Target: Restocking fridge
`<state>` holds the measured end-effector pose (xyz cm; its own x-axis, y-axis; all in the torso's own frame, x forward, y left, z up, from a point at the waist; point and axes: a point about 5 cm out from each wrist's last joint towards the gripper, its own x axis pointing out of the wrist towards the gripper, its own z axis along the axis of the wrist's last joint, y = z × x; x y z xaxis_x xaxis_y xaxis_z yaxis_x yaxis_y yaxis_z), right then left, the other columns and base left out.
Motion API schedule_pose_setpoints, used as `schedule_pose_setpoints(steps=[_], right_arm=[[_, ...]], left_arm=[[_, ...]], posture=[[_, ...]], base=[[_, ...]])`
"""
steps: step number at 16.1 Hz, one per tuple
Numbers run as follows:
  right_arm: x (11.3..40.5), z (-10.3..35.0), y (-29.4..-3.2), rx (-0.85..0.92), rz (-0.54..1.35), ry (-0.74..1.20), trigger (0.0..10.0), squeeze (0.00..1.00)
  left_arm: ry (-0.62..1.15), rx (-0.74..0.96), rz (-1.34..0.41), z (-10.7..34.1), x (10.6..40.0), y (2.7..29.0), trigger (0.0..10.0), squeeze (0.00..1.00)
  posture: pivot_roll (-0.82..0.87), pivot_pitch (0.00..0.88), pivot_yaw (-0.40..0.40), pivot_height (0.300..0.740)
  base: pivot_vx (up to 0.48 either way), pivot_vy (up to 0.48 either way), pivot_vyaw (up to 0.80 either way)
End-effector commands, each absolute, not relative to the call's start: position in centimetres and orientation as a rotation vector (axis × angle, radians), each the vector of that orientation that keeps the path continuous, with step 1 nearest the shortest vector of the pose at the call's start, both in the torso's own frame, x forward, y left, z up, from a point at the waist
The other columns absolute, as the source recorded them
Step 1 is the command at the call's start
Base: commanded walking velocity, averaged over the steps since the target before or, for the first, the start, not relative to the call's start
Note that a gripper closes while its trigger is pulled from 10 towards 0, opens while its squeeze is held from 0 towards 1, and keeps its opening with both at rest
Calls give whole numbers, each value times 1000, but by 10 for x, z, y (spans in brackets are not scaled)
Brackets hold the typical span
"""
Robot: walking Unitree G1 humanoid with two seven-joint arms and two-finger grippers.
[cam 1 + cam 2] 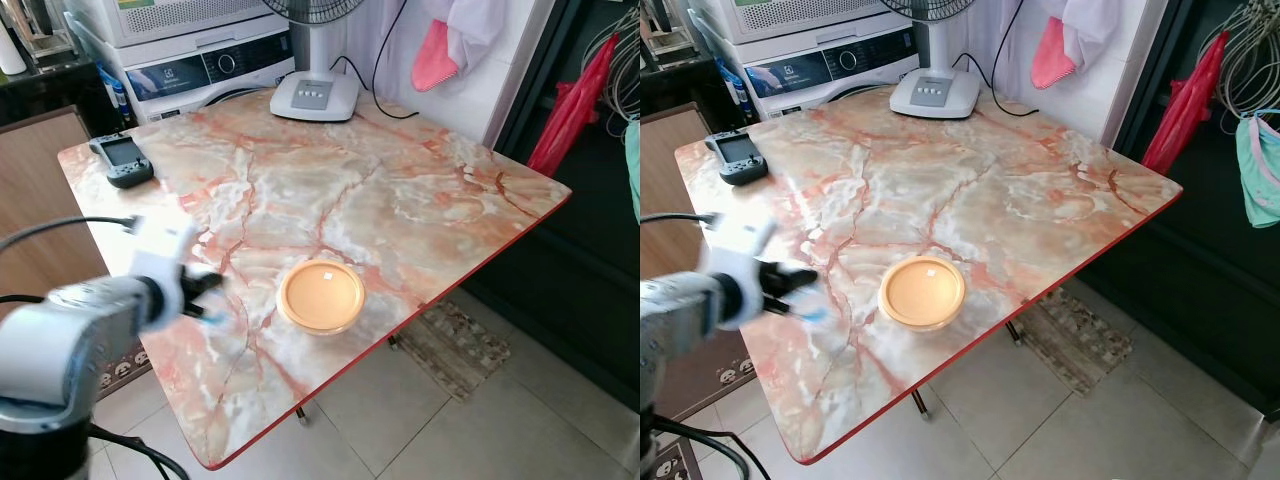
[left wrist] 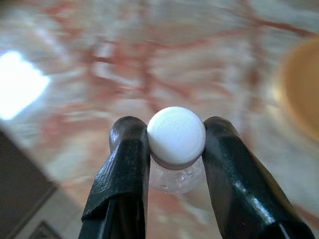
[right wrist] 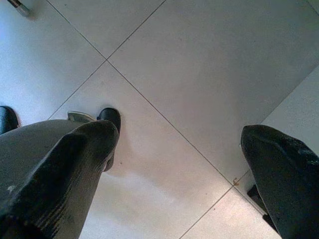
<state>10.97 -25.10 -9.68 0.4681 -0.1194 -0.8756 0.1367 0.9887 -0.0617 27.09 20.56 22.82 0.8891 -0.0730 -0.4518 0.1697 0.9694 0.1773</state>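
Left gripper [image 2: 174, 149] clamped on a small clear bottle [image 2: 175, 172] just under its white ribbed cap [image 2: 176, 135], the bottle's long axis running across the fingers; it is held over the marble-pattern table [image 1: 400, 190], just beside the orange-lidded container [image 1: 320, 295]. Right gripper [image 3: 174, 169] spread wide, hanging over floor tiles. Legible writing: "Electrolux" on the washing machine [image 1: 200, 65] behind the table; none on cap.

Home laundry/utility rm: washing machine [image 1: 205, 62], fan [image 1: 314, 95], marble table [image 1: 400, 190].
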Motion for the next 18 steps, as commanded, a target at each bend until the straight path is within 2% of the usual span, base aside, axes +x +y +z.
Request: schedule_pose_setpoints(steps=[1,3,4,5,6,7,8,11,15,16,18], right_arm=[[107,-97,-253,28,-170,1082,10000,0],[107,-98,-252,29,-168,1083,10000,0],[107,-98,-251,32,-168,1082,10000,0],[107,-98,-251,34,-170,1081,10000,0],[107,-98,-251,35,-170,1082,10000,0],[106,-98,-250,34,-168,1083,10000,0],[106,-98,-250,35,-168,1084,10000,0],[106,-98,-251,34,-167,1085,10000,0],[104,-98,-251,31,-167,1086,10000,0],[104,-98,-251,32,-168,1087,10000,0],[104,-99,-250,34,-169,1086,10000,0]], left_arm=[[398,241,-2,240,274,224,0,0],[368,229,127,241,276,251,0,0],[377,250,253,235,274,279,0,0],[383,268,327,231,271,295,0,0],[385,245,358,223,268,306,863,0],[413,222,378,205,264,318,2902,0],[462,257,407,184,257,329,10000,0],[548,199,382,110,235,335,10000,0],[581,246,302,21,209,309,10000,0],[646,234,241,0,203,297,10000,0],[698,235,146,-23,198,280,10000,0]], posture=[[233,52,-35,740],[234,52,-31,740],[234,52,-30,740],[234,51,-28,740],[240,53,-26,740],[241,53,-25,740],[234,53,-24,740],[233,54,-25,740],[214,46,-22,740],[209,40,-20,740],[198,28,-15,740]], base=[[0,0,0],[0,0,0],[0,0,0],[0,0,0],[0,0,0],[0,0,0],[0,0,0],[0,0,0],[0,0,0],[0,0,0],[0,0,0]])
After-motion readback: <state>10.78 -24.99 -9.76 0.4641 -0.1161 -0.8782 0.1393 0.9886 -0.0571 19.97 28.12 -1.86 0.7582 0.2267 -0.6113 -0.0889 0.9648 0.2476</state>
